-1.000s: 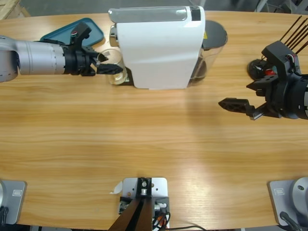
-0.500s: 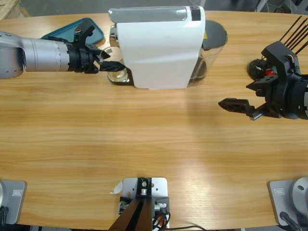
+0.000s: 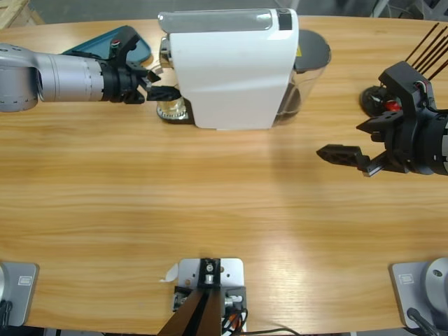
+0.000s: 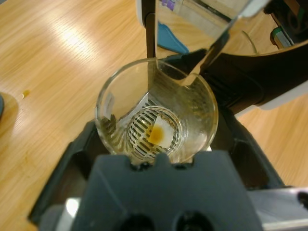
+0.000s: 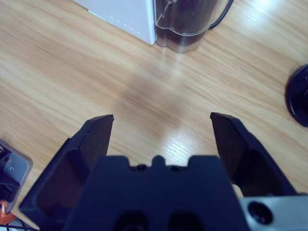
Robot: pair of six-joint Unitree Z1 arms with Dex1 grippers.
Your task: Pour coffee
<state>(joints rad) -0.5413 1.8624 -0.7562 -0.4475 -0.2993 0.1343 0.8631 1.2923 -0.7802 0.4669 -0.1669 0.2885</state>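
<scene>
A small clear glass (image 4: 109, 103) stands on the round drip grille (image 4: 140, 131) at the left end of the white coffee machine (image 3: 231, 66). My left gripper (image 4: 159, 126) is opening around the glass, one black jaw on each side of it. From above, the left gripper (image 3: 166, 94) reaches in from the left to the glass (image 3: 172, 108). No dark coffee is in view; the bottom of the glass shows only a small amber patch. My right gripper (image 3: 341, 152) hangs open over bare wood at the right, and the right gripper (image 5: 161, 120) holds nothing.
A teal tray (image 3: 105, 43) lies behind the left arm. The machine's dark water tank (image 3: 309, 66) sits at its right end, also seen as the tank (image 5: 188, 21). A black round base (image 3: 376, 99) with thin sticks stands at the far right.
The left arm has slid to the right and slightly back, and its gripper is now opening around the glass on the drip grille. The right arm has stayed where it was.
</scene>
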